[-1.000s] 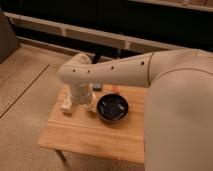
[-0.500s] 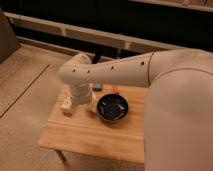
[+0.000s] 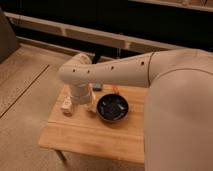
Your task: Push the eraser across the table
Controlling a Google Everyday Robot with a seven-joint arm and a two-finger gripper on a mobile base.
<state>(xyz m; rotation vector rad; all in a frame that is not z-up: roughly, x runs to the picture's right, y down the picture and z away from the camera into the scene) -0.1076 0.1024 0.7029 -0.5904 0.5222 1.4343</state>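
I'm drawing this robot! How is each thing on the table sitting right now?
Black bowl: upright on the table.
Cream object: resting near the table's left edge.
Dark block: lying at the far edge, behind the arm.
Gripper: well above the table, between cream object and bowl.

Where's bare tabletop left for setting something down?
The front strip of the light wooden table, nearer than the black bowl, is bare. The back is crowded: the gripper hangs between the bowl and a cream-white bottle-like object.

Black bowl (image 3: 112, 108), cream-white bottle-like object (image 3: 67, 105) to its left, grey-blue lump (image 3: 96, 87) behind — speckled floor (image 3: 25, 95), pale rail (image 3: 100, 34) beyond
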